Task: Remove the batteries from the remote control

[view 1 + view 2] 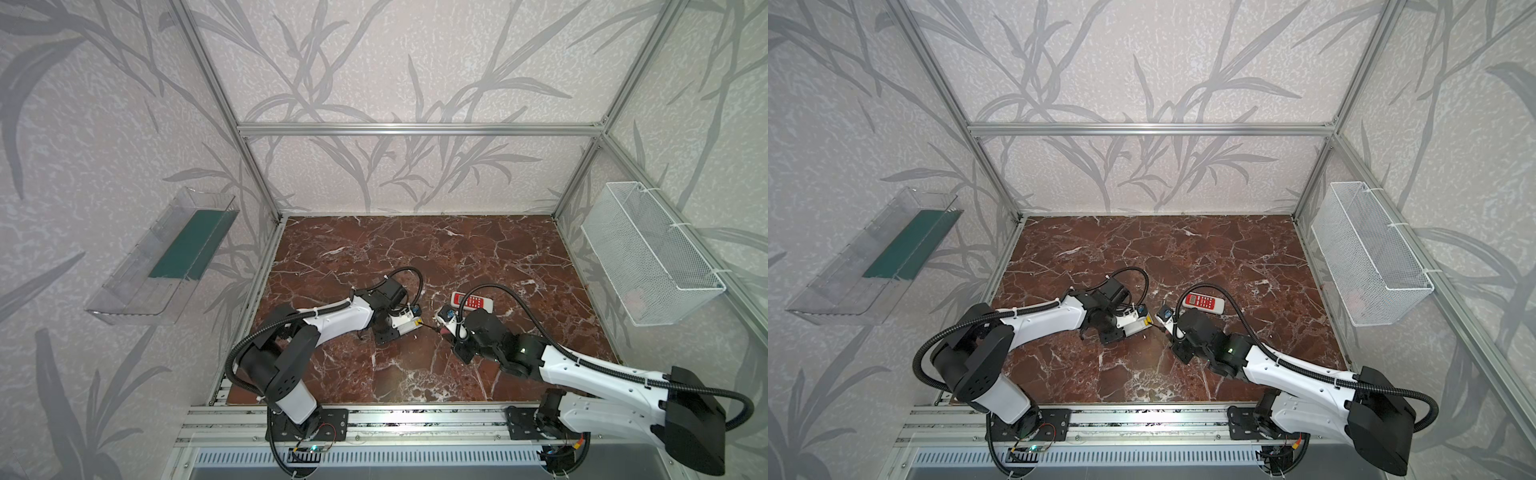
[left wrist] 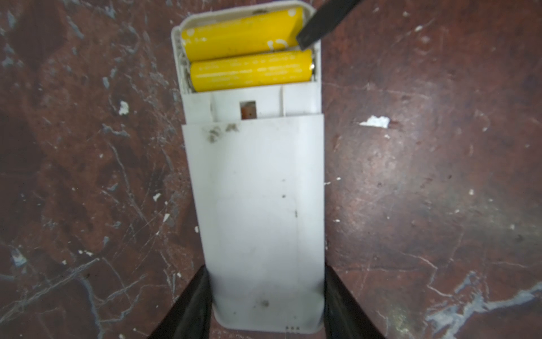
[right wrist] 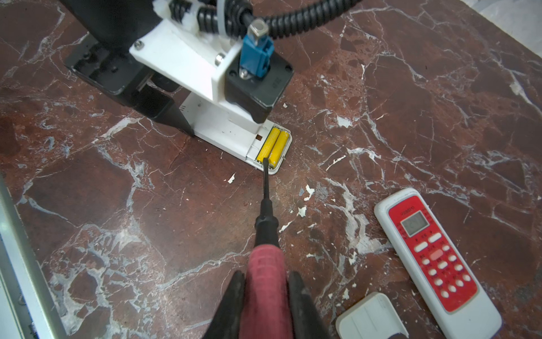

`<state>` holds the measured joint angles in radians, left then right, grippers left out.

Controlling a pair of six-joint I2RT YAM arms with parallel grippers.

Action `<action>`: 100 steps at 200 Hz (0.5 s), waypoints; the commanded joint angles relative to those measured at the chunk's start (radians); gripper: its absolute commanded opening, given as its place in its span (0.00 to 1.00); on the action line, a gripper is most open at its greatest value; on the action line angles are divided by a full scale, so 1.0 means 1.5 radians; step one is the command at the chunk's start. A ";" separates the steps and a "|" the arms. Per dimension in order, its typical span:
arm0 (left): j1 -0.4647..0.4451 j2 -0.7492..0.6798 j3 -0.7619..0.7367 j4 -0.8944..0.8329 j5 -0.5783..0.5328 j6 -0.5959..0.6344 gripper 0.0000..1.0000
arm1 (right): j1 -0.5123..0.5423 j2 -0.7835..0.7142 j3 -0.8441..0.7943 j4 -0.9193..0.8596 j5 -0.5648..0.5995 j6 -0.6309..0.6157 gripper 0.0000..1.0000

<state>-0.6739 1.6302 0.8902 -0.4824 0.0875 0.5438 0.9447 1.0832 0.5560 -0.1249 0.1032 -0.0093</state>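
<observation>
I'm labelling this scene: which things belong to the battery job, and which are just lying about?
In use: yellow batteries, white remote in left gripper, screwdriver in right gripper.
Lying about: red remote, loose white cover, wire basket, clear tray.

- Left arm (image 1: 1038,320) and right arm (image 1: 1287,365) meet mid-table.
- White remote (image 1: 1138,328) under left wrist, yellow showing at its end.
- Red-faced remote (image 1: 1204,302) flat on marble table (image 1: 1225,249), just behind right wrist.

Loose white cover (image 3: 371,317) on marble tabletop (image 3: 146,205); wire basket (image 1: 648,257) and clear tray (image 1: 137,274) on walls
</observation>
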 commanded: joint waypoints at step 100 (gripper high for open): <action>-0.004 0.003 -0.009 -0.003 0.012 0.013 0.44 | 0.011 -0.024 -0.003 -0.019 0.003 0.023 0.00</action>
<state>-0.6739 1.6302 0.8902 -0.4816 0.0879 0.5461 0.9550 1.0592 0.5560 -0.1410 0.1120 0.0113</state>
